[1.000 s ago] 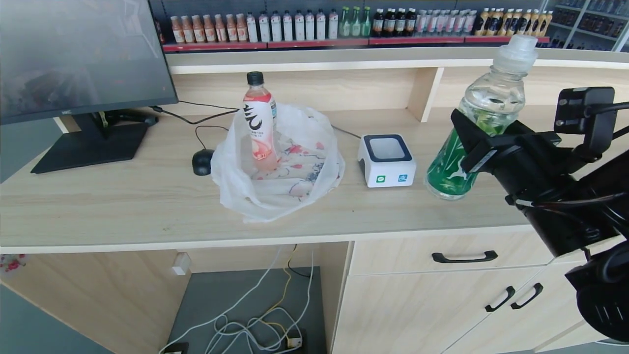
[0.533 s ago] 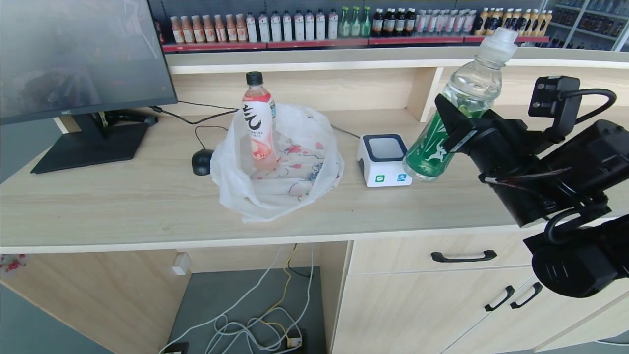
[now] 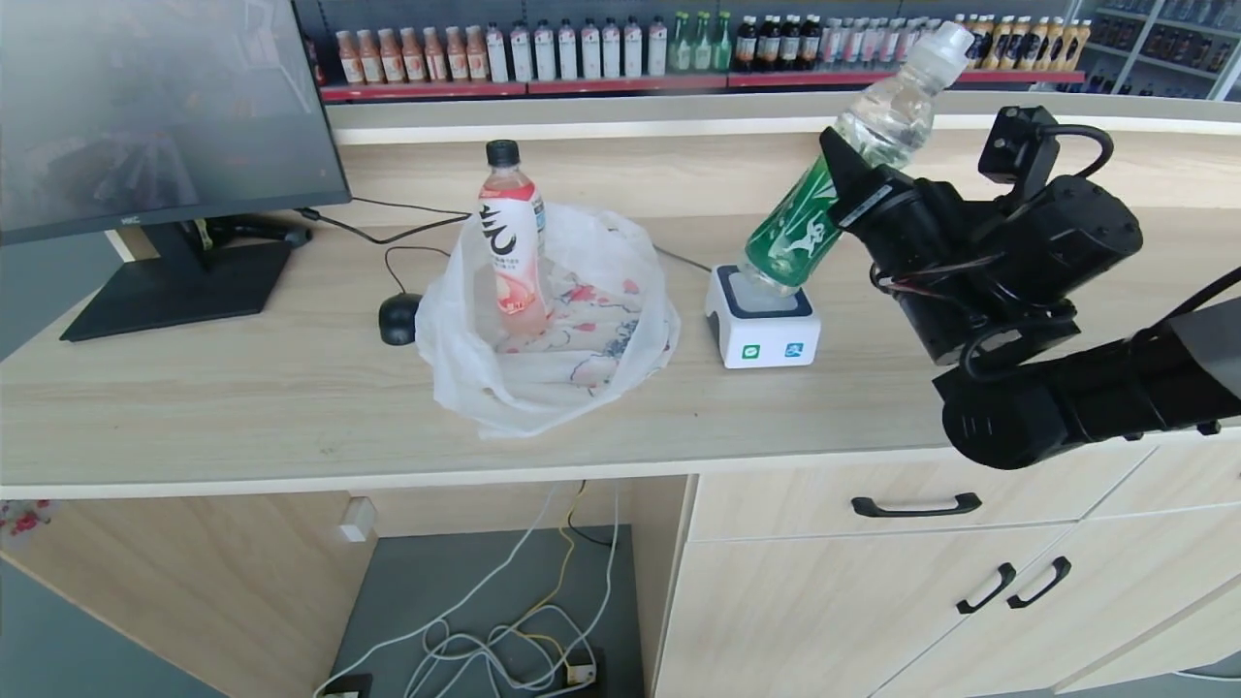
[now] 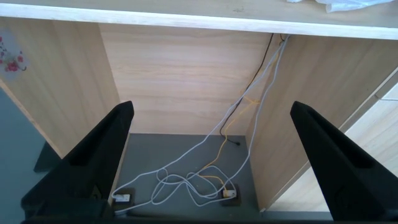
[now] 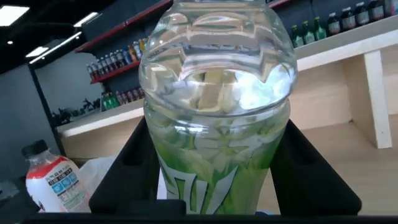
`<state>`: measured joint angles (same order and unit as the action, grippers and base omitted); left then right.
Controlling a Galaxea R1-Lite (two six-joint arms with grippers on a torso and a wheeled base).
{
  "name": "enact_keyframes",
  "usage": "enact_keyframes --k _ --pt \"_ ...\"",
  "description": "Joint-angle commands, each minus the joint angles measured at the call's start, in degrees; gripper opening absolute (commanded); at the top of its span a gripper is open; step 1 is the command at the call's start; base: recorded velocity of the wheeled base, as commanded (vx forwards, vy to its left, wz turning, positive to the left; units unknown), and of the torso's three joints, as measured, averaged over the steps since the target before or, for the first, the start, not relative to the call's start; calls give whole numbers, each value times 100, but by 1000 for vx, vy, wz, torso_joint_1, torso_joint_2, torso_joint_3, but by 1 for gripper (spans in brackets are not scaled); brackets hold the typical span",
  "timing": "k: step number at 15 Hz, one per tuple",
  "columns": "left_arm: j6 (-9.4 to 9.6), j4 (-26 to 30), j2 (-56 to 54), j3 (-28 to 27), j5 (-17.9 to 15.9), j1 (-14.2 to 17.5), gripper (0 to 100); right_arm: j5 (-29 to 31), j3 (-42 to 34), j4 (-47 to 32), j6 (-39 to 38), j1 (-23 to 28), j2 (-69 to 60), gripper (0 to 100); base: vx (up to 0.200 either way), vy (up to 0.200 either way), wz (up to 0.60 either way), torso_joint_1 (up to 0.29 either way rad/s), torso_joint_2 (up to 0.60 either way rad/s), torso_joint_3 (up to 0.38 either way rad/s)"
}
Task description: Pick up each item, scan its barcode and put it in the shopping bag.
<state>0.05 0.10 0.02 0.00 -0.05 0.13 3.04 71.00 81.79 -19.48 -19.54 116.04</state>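
Green bottle: clear, white cap, green label with white figures. It is tilted, its base over the scanner's window and its cap pointing up and away; whether they touch, I cannot tell.
Right claw: clamped on the green bottle's middle, one finger on each side.
Left claw: spread wide, holding nothing, in front of the desk, facing loose cables.
Scanner: white box, dark window on top, green and blue icons on its front, just beside the bag.
Bag: thin white plastic, open on the tabletop.
Pink bottle: upright in the bag, black cap, bold black mark on its label.
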Motion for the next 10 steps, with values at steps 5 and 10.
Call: enact_keyframes --k 5,10 --pt "4 -1 -2 0 -4 4 100 83 951 -479 -1365 -305 446 0 0 0 0 0 0 0" --pt "4 -1 -2 0 -4 4 100 892 872 -471 -2631 -419 621 0 0 0 0 0 0 0"
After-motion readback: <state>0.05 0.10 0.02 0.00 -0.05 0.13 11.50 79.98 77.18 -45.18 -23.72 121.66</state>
